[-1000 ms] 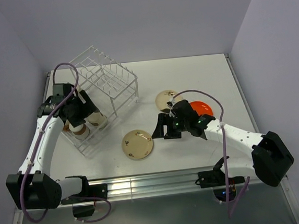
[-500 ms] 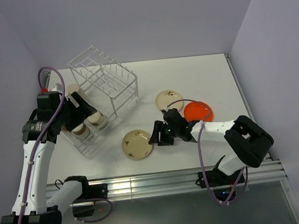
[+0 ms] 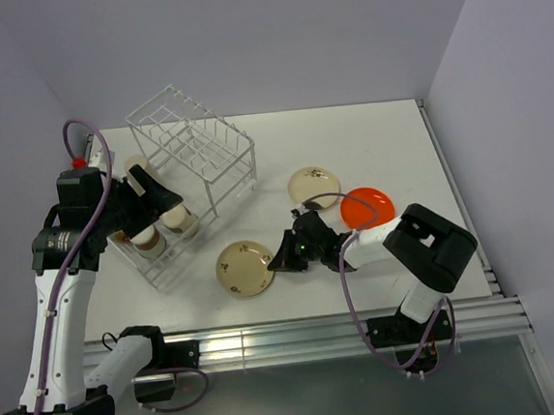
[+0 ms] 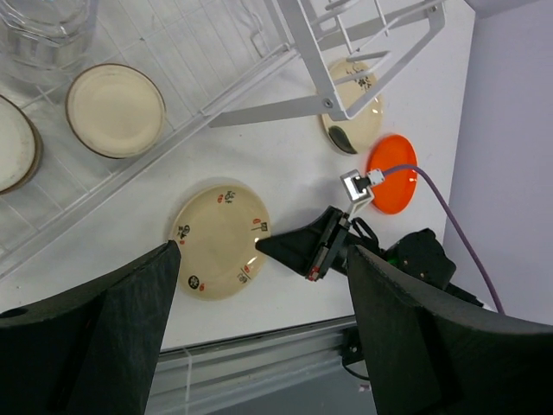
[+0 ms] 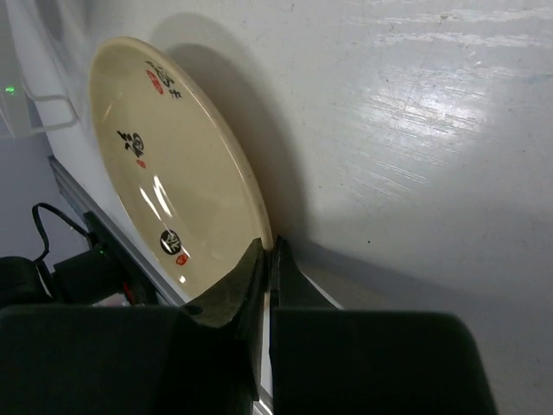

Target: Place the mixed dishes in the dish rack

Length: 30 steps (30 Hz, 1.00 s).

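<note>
A cream plate with brown motifs [image 3: 242, 269] lies at the table's front middle. My right gripper [image 3: 283, 255] is shut on its right rim. In the right wrist view the plate [image 5: 173, 199] tilts up with a shadow beneath, its edge pinched at the gripper [image 5: 270, 246]. A second cream plate [image 3: 312, 185] and an orange plate [image 3: 366, 205] lie to the right. The white wire dish rack [image 3: 194, 142] stands back left. Its low tray holds beige cups [image 3: 147, 240] and a clear glass [image 4: 47, 26]. My left gripper [image 3: 160, 200] hangs open and empty above that tray.
The right arm's cable [image 3: 362, 287] loops over the table near the orange plate. A metal rail [image 3: 269, 339] runs along the near edge. Grey walls close in on the left, back and right.
My right gripper moved left to the front cream plate and shut on its rim, nudging the plate slightly left. My left arm lifted up from the cups in the tray.
</note>
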### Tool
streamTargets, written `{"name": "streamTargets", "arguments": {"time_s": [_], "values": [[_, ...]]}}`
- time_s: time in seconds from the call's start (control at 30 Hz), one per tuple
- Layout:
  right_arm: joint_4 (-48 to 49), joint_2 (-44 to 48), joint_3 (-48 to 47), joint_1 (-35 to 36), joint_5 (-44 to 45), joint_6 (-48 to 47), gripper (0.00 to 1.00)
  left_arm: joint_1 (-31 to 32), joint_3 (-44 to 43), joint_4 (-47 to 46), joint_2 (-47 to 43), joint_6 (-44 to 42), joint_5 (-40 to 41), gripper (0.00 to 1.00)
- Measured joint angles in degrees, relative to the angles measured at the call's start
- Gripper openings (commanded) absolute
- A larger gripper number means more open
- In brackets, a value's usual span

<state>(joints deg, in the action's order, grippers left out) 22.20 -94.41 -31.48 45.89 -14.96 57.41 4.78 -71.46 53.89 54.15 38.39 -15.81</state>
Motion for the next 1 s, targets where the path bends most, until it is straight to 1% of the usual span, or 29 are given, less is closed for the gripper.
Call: {"name": "streamTargets", "arguments": {"time_s": [0.1,0.2,0.3,0.43,0.5,0.63,0.7,0.83,1.0], "values": [[1.68,0.33,1.07,0.17,0.52,0.24,0.0,0.0,0.0,-0.11,0.0,-0.02,-1.97,0.82],[-0.48,3.08,1.88,0.37,2.19,-0.72,0.0,0.42,0.11,-1.33,0.0,-0.04,-5.68,0.81],[-7.19,9.25,1.86,0.42,4.33,-3.28,0.0,2.67,1.6,-4.46,-0.44,0.07,-9.97,0.82],[-20.5,18.53,-2.84,0.42,6.25,-7.5,0.0,10.38,5.05,-9.6,-1.18,0.76,-12.7,0.82],[-25.31,22.14,-6.93,0.42,6.56,-9.25,0.0,13.9,6.32,-11.76,-1.11,1.36,-13.09,0.82],[-31.34,28.46,-14.34,0.42,6.54,-11.65,0.0,19.37,8.61,-14.95,-0.9,1.81,-12.9,0.82],[-33.51,31.01,-16.33,0.42,6.43,-12.37,0.0,20.33,9.07,-15.54,-0.87,1.77,-12.7,0.81],[-37.29,34.91,-16.98,0.42,5.42,-12.98,0.0,20.9,8.76,-15.41,-0.76,1.25,-10.71,0.8],[-42.01,36.46,-17.05,0.42,3.89,-13.64,0.0,21.27,6.36,-12.59,-0.33,-0.37,-6.69,0.8]]}}
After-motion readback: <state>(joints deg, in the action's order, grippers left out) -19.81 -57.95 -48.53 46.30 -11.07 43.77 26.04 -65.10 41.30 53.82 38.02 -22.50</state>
